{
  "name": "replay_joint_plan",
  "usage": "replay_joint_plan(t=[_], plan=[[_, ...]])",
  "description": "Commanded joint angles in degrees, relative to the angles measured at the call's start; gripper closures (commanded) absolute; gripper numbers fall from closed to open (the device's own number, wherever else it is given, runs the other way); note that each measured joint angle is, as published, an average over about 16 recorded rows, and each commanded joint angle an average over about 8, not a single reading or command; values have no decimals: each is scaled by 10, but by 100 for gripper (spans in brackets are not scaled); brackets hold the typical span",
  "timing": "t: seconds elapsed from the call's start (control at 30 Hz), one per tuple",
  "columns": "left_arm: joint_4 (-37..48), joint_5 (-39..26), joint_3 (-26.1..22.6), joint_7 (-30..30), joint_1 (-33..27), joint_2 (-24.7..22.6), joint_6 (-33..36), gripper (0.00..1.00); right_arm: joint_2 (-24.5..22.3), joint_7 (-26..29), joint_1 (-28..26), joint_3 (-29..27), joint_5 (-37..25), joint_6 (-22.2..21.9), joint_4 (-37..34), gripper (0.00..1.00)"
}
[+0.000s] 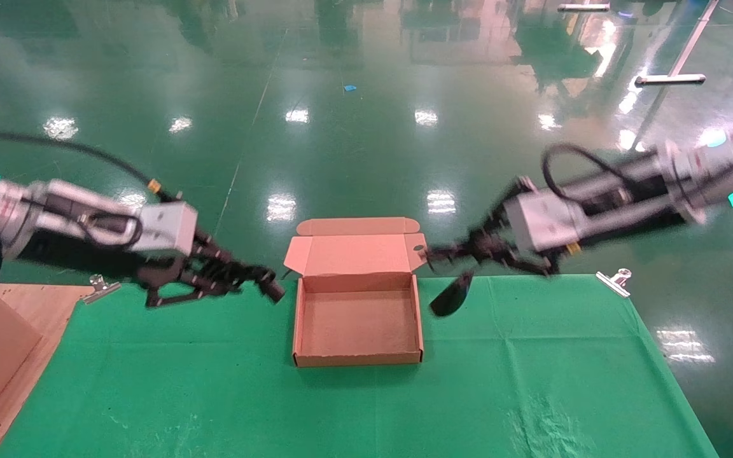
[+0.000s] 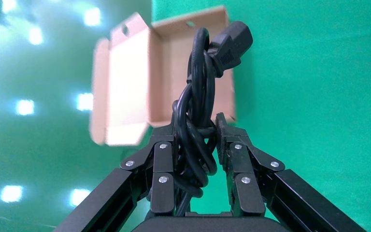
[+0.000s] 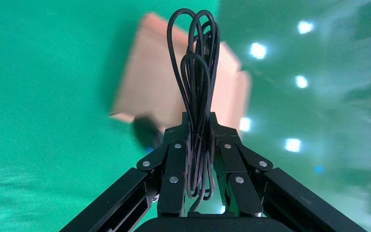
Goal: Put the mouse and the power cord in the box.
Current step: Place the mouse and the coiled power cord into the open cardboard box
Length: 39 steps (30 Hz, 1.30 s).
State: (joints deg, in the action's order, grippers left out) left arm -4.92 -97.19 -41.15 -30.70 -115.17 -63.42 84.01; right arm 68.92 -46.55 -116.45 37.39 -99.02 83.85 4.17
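Carry step: left hand (image 1: 258, 280) clamps power cord (image 2: 198, 111), right hand (image 1: 449, 254) pinches mouse (image 1: 451, 296) cable; next, lower both into box (image 1: 357, 359).

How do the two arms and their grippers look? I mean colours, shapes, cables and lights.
Both arms are silver-grey cylinders with glowing cyan rings, each ending in a pale grey boxy wrist block. A black cable loops along each arm. The left gripper and the right gripper are black linkage frames with silver rivets and flat finger pads.
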Motion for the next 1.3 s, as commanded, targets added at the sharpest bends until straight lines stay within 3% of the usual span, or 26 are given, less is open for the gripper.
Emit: replay_joint_plan(t=[0.03, 0.33, 0.73, 0.87, 1.03, 1.3], plan=[[-2, 2, 1, 2, -17, -9, 0, 100, 9, 4, -16, -2, 3, -3, 4, 100], [14, 6, 6, 9, -31, -60, -81, 100, 70, 16, -10, 0, -1, -76, -9, 100], [29, 0, 2, -22, -9, -80, -112, 100, 84, 20, 24, -2, 8, -164, 12, 100], [18, -4, -1, -63, 19, -97, -154, 100, 81, 23, 27, -1, 9, -175, 17, 100], [2, 14, 13, -127, 81, -122, -254, 100, 75, 24, 24, 2, 8, -171, 12, 100], [-50, 117, 74, -193, 192, -146, -385, 100, 61, 14, 19, 2, 11, -139, -6, 100]])
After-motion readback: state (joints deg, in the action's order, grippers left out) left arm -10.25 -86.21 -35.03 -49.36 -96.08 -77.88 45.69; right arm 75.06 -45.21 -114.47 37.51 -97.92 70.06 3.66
